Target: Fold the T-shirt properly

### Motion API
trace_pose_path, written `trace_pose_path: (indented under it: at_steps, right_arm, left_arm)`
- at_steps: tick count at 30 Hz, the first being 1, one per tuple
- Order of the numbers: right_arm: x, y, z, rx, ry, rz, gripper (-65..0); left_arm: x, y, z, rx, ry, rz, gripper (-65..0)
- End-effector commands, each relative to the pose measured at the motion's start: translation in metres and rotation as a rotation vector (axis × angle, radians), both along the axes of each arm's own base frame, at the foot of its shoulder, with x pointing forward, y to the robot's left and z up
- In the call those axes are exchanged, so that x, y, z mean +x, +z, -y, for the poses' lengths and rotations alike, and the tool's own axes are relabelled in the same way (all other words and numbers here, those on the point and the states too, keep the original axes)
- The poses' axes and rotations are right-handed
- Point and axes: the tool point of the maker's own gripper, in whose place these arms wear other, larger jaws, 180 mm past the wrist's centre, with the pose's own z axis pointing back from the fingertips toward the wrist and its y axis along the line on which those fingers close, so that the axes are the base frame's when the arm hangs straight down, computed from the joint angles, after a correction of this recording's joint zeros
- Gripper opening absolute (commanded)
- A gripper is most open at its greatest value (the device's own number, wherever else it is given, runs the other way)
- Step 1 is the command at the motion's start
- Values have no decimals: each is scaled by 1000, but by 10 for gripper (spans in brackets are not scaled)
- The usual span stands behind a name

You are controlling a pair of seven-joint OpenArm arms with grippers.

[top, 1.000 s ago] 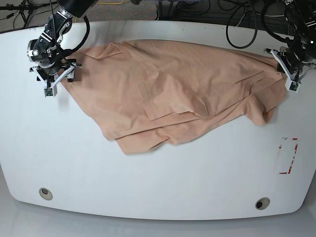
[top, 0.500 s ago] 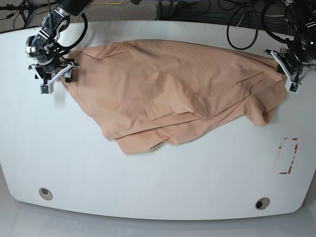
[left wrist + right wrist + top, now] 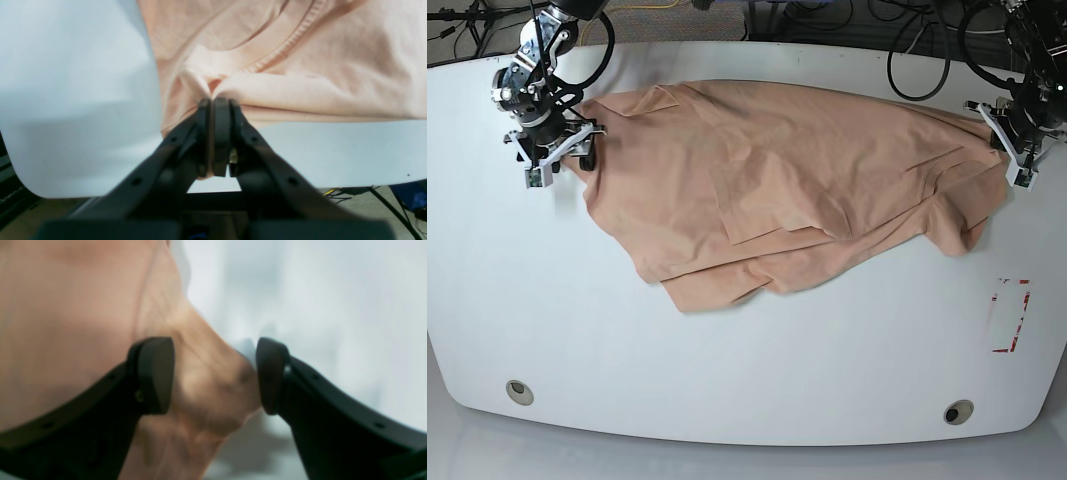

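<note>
Peach cotton, soft and rumpled, covers the upper middle of the white rounded tabletop (image 3: 727, 370); this is the short-sleeved peach-pink T-shirt (image 3: 787, 190), lying spread but creased, with one layer folded over another near its lower edge; its far right corner reaches my left claw (image 3: 1019, 158), its upper left corner reaches my right claw (image 3: 555, 152); both sit at the back of the table, well apart, one at each end of the cloth.

My left claw (image 3: 213, 100) is pressed tight together, its black pads pinching a small pleat of the shirt's edge just beside a ribbed hem (image 3: 287, 43); the fabric puckers into the grip and fans away from it over the white surface.

My right claw (image 3: 215, 375) stands wide, its two black pads apart, with a bunched fold of the shirt (image 3: 206, 386) between them; the far pad seems to touch the cloth, though the view is too blurred for me to be sure; nothing is clamped there.

A red-marked rectangle (image 3: 1011, 315) sits on the table's right side, clear of the shirt; two round grommet holes (image 3: 519, 391) sit near the front edge.
</note>
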Motion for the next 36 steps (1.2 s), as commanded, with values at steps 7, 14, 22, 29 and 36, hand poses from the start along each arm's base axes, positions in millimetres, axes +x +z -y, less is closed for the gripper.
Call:
trace_pose_path:
  at_steps: [7,14,22,29,36]
  right_arm:
    - [-27,-23,-9,3,22,-133,-520]
    - [-29,-23,-9,0,22,-134,-650]
    - [-29,3,-5,-69,38,-86,-650]
    - [-27,37,-8,-144,54,-31,-650]
    - [-20,66,-5,-216,63,-5,-650]
  left_arm:
    - [6,10,-5,21,-5,32,-650]
    - [6,10,-6,23,-3,33,-650]
    - [12,14,-5,20,-2,53,-650]
    - [23,23,-4,17,-10,97,-650]
    - [46,47,10,41,-96,191,-650]
